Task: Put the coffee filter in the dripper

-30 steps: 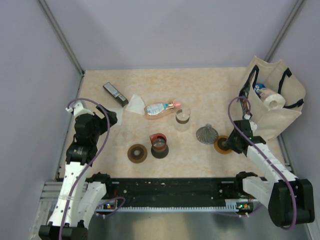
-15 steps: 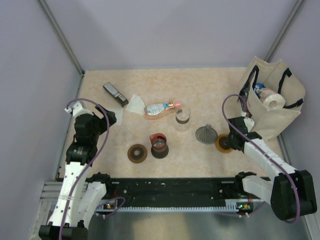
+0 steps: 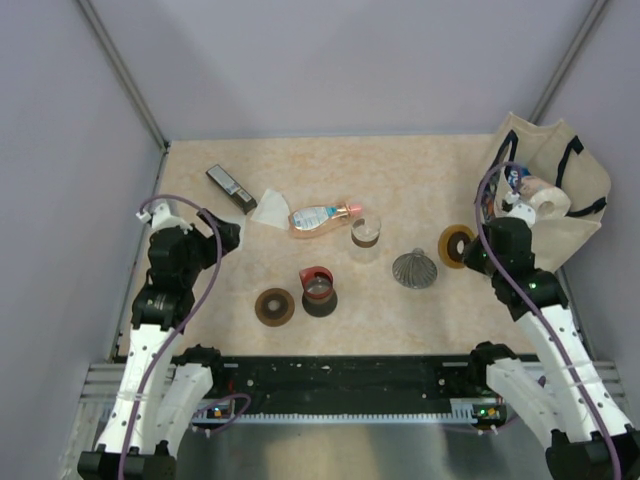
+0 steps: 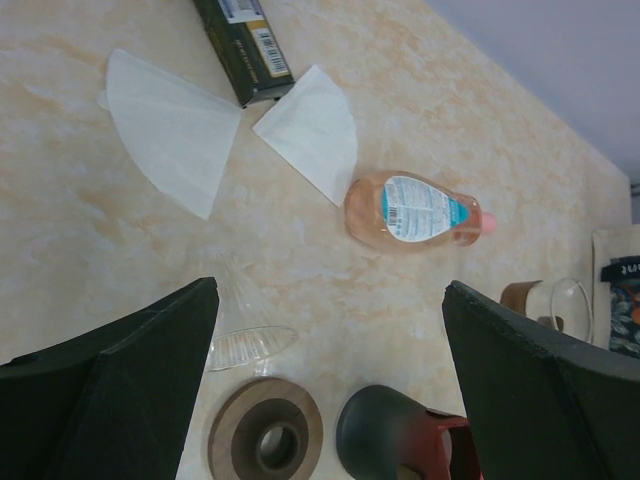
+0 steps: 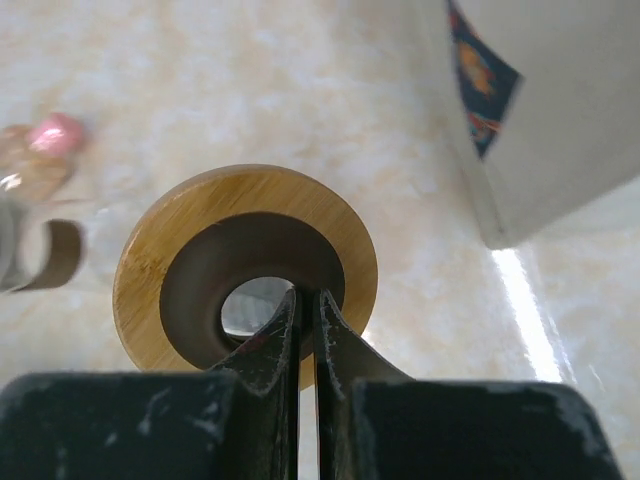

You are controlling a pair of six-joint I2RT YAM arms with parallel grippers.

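Ahead, coffee filter (image 4: 170,130) flat, well beyond spread left jaws

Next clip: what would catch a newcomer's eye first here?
The right gripper, shut on the rim of a wooden ring beside the canvas bag at the table's right side. Next, two white coffee filters lying flat by a dark box at far left, ahead of the open left gripper.
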